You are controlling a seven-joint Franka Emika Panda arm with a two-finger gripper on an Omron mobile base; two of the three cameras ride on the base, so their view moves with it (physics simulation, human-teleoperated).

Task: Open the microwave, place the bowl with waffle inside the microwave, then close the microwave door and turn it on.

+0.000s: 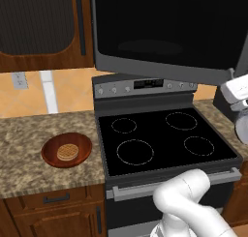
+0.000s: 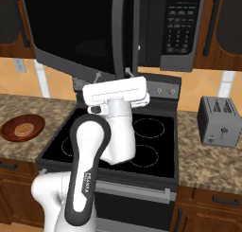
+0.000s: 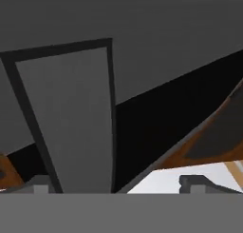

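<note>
Microwave door [image 1: 164, 33] swung open, leftward over stove [image 1: 164, 139]

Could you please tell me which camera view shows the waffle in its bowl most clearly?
The left base view: the waffle sits near and unobstructed, its grid visible, in the bowl on the counter. The right base view shows both smaller, at its left edge.

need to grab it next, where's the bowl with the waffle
The bowl sits on the granite counter left of the stove, the waffle inside; it's at the right base view's left edge.
</note>
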